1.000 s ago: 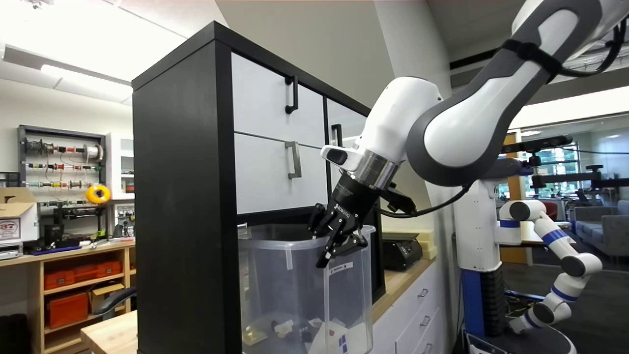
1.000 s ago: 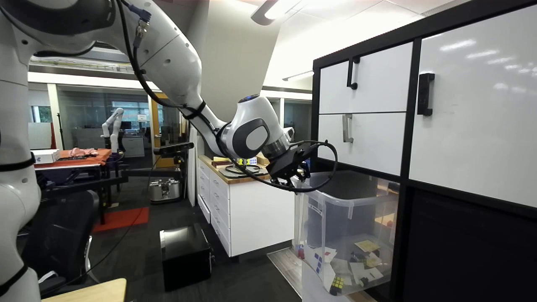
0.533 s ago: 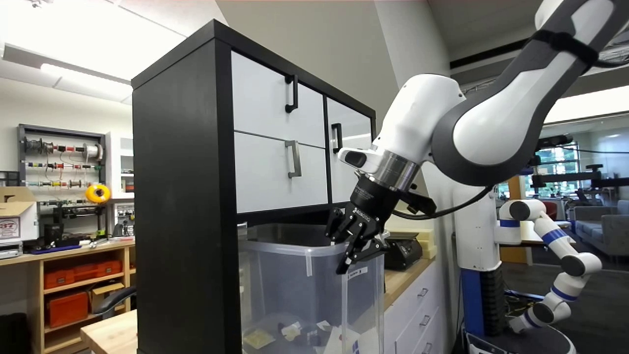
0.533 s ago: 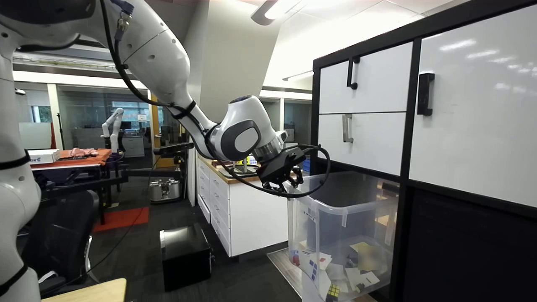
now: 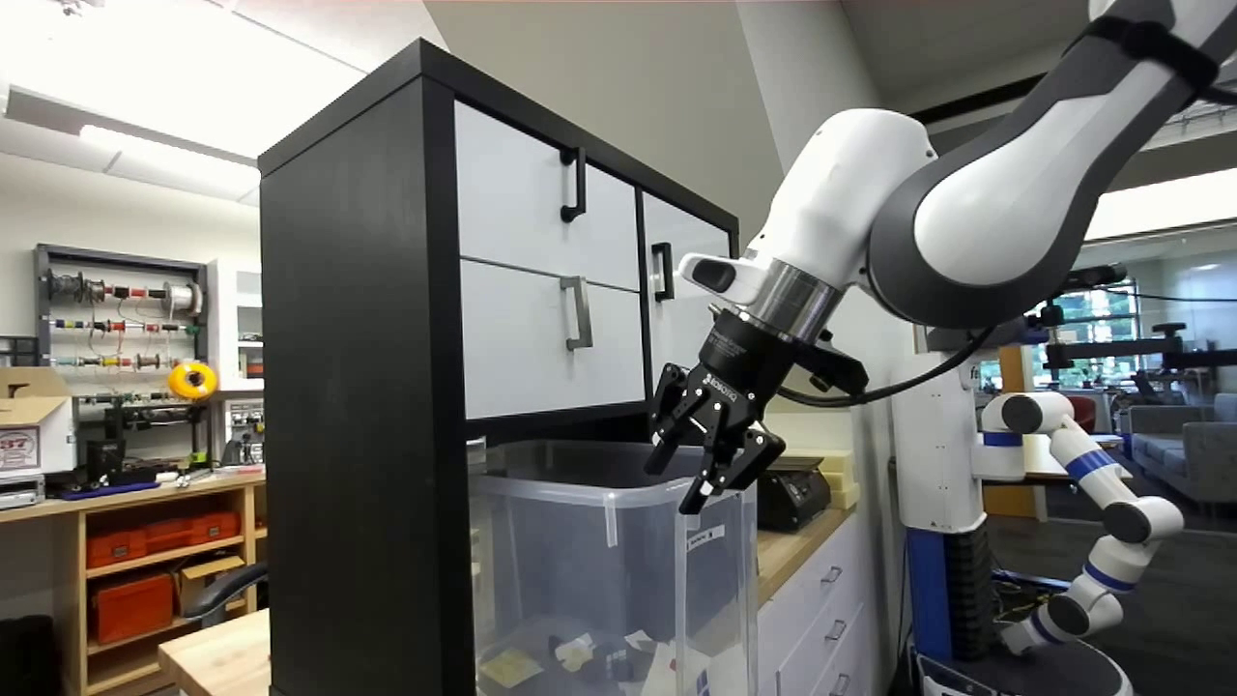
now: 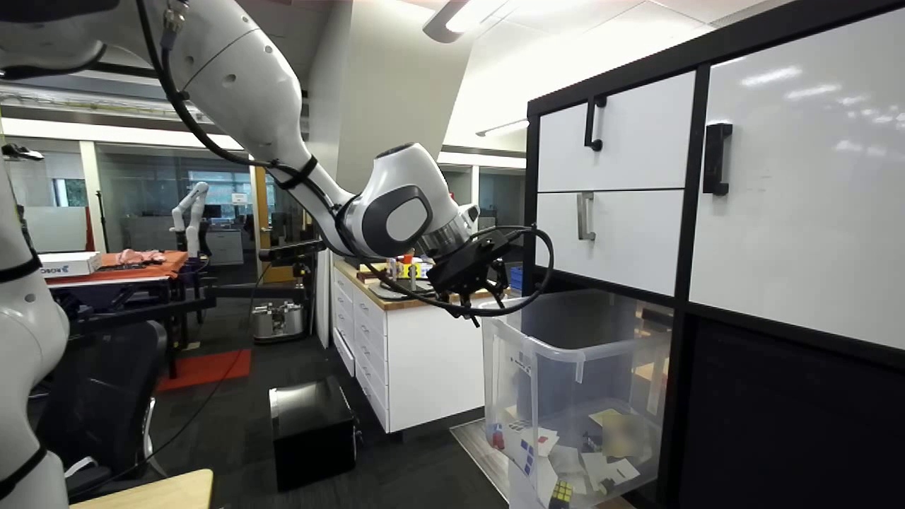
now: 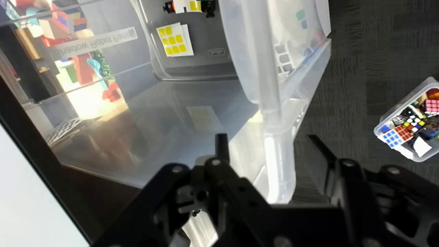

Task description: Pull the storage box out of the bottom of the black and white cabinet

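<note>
In an exterior view: hand (image 5: 674, 488) spread, gripping nothing, marked "ROBOTIQ"; storage box (image 5: 589, 570) just below, part-way out of black and white cabinet (image 5: 343, 387). Carton (image 5: 53, 440), well apart from hand: "37".
In an exterior view: papers (image 6: 601, 464) low in box, below hand; load probably light, loose.
In the wrist view: thick rim (image 7: 271, 113) in line with gap between fingers (image 7: 222, 147), contact not shown; likely stiff, slippery, best hold. Label (image 7: 94, 43), letters reversed: "Shadow Robot Parts".

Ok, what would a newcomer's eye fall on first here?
Probably the big see-through box, sticking out of the cabinet below its white drawers. Next comes the open tool close to the box's outer rim. Then, at the wrist view's right edge, a tub holding colourful cubes.
</note>
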You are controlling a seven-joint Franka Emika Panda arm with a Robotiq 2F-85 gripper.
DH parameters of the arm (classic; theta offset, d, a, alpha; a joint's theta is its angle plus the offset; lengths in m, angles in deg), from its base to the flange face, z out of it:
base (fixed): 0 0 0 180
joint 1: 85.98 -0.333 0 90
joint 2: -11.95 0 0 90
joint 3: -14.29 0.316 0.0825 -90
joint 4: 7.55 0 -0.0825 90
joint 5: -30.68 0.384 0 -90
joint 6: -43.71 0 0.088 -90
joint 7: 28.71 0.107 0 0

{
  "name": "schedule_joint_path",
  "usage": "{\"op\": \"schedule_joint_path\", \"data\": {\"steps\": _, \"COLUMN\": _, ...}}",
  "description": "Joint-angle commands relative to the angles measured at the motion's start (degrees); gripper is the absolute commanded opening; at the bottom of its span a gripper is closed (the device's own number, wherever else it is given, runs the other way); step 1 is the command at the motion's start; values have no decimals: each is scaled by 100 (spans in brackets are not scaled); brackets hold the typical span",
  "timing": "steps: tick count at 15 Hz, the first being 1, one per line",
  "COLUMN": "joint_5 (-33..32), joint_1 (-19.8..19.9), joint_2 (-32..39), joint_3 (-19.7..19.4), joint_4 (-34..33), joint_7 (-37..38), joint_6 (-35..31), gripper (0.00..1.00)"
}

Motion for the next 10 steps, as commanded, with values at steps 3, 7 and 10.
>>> {"op": "schedule_joint_path", "data": {"steps": 3, "joint_5": -109, "joint_1": 39, "joint_2": -544, "joint_3": 37, "joint_4": 84, "joint_7": 458, "joint_6": 655, "gripper": 99}}
{"op": "schedule_joint_path", "data": {"steps": 7, "joint_5": -108, "joint_1": -130, "joint_2": -798, "joint_3": -60, "joint_4": -183, "joint_7": 1150, "joint_6": 1664, "gripper": 100}}
{"op": "schedule_joint_path", "data": {"steps": 10, "joint_5": -252, "joint_1": -108, "joint_2": -920, "joint_3": -18, "joint_4": -495, "joint_7": 1866, "joint_6": 2335, "gripper": 100}}
